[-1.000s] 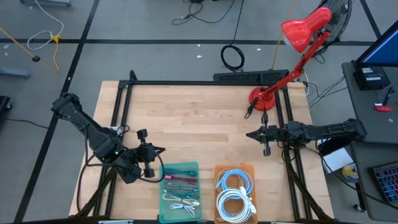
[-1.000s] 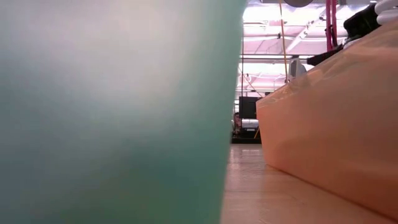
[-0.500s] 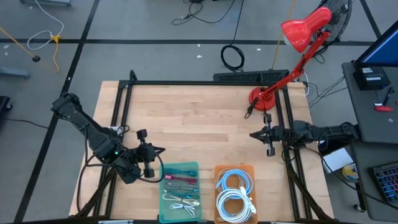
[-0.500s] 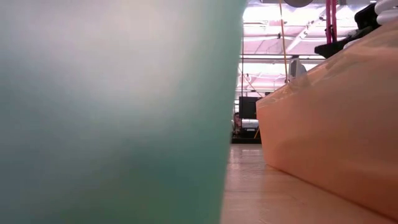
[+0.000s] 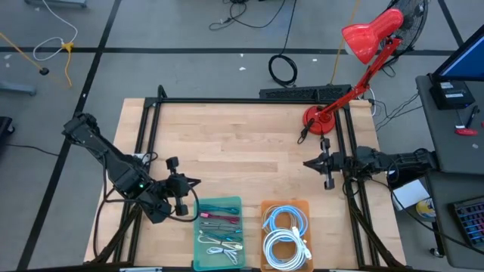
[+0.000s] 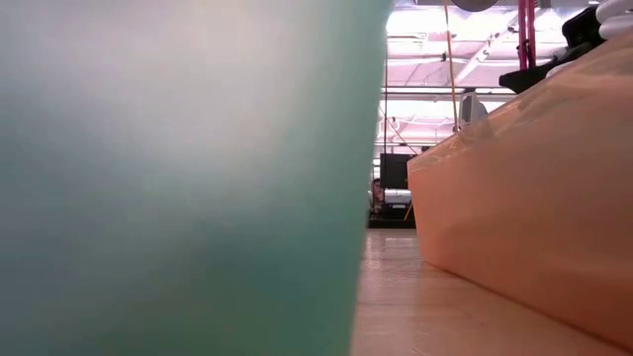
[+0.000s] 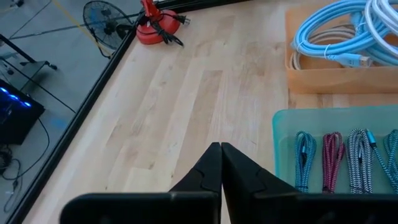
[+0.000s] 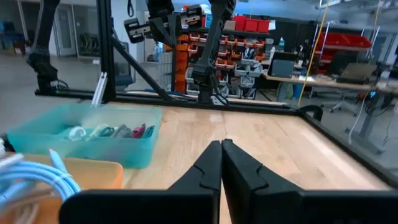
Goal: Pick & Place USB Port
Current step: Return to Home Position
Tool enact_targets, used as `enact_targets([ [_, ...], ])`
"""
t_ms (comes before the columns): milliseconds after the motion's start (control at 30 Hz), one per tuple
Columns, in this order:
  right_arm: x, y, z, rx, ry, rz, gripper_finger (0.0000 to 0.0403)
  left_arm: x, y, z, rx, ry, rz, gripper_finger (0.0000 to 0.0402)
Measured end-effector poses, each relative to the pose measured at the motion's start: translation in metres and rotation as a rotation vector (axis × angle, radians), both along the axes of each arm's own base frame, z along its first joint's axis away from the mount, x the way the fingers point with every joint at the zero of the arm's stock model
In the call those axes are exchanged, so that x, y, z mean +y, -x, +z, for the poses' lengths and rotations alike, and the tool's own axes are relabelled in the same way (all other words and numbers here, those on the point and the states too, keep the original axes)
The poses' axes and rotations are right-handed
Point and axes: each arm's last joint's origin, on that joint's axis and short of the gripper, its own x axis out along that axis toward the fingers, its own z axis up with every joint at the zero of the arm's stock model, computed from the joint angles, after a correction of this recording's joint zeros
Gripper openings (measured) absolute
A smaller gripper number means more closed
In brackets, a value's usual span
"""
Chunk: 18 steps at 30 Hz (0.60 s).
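Left pincer [image 5: 197, 181] fingers pressed together, empty, just beside green bin [image 5: 219, 200]. Right pincer [image 5: 306, 162] pinched together, empty, well apart from green bin. Orange bin [image 5: 302, 204] just beside green bin.

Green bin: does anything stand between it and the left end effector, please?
Nothing visible does: the shut left end effector hangs near the green bin, only bare table between. The right end effector waits at the right edge.
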Motion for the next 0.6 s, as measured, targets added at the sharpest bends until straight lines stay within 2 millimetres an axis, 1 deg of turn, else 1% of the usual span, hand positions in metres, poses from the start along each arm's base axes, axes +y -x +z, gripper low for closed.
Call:
enact_targets([
  [133, 0.000, 0.000, 0.000, 0.001, -0.074, 0.002, 0.0000, 0.000, 0.000, 0.000, -0.004, -0.013, 0.003, 0.0004],
  [267, 0.000, 0.000, 0.000, 0.000, -0.071, 0.001, 0.0000, 0.003, 0.003, -0.001, 0.023, -0.037, 0.010, 0.0002],
  [333, 0.000, 0.000, 0.000, 0.000, -0.071, 0.001, 0.0000, 0.007, 0.008, 0.001, 0.025, -0.026, 0.028, 0.0002],
  [467, 0.000, 0.000, 0.000, 0.000, -0.072, 0.001, 0.0000, 0.023, 0.027, 0.008, -0.028, 0.012, 0.085, 0.0001],
  [600, 0.000, 0.000, 0.000, 0.000, -0.072, 0.001, 0.0000, 0.044, 0.057, 0.002, -0.117, 0.097, 0.088, 0.0001],
])
